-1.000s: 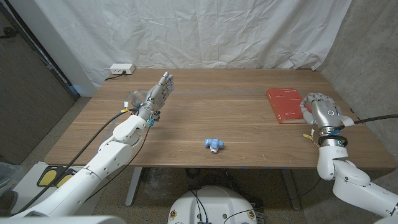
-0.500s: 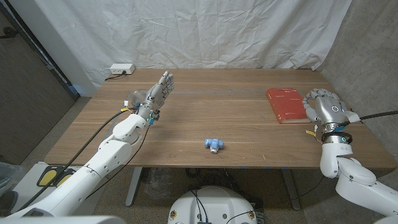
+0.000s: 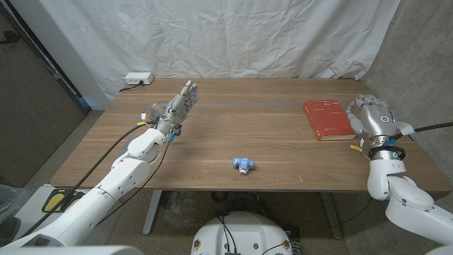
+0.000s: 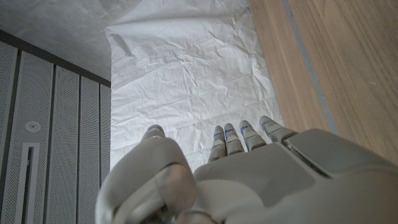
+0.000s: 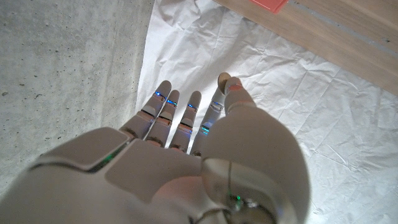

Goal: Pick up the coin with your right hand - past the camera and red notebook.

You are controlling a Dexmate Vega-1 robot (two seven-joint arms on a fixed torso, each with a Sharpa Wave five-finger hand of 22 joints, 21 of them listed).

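Note:
A red notebook (image 3: 326,119) lies near the table's right edge, and a corner of the notebook (image 5: 268,3) also appears in the right wrist view. My right hand (image 3: 373,118) is just to its right, raised, its fingers (image 5: 186,115) bent and holding nothing. A small blue camera-like toy (image 3: 243,164) sits near the front middle of the wooden table (image 3: 269,138). My left hand (image 3: 181,106) hovers over the far left of the table with its fingers (image 4: 245,134) stretched out and empty.
A white power strip (image 3: 138,78) lies at the table's back left corner. A small pale thing (image 3: 149,111) sits beside my left hand, too small to identify. A white sheet (image 3: 212,35) hangs behind the table. A concrete wall stands at the right.
My right hand has lifted and shifted slightly right and back, off the notebook's right edge. The left arm, notebook and blue toy have not moved.

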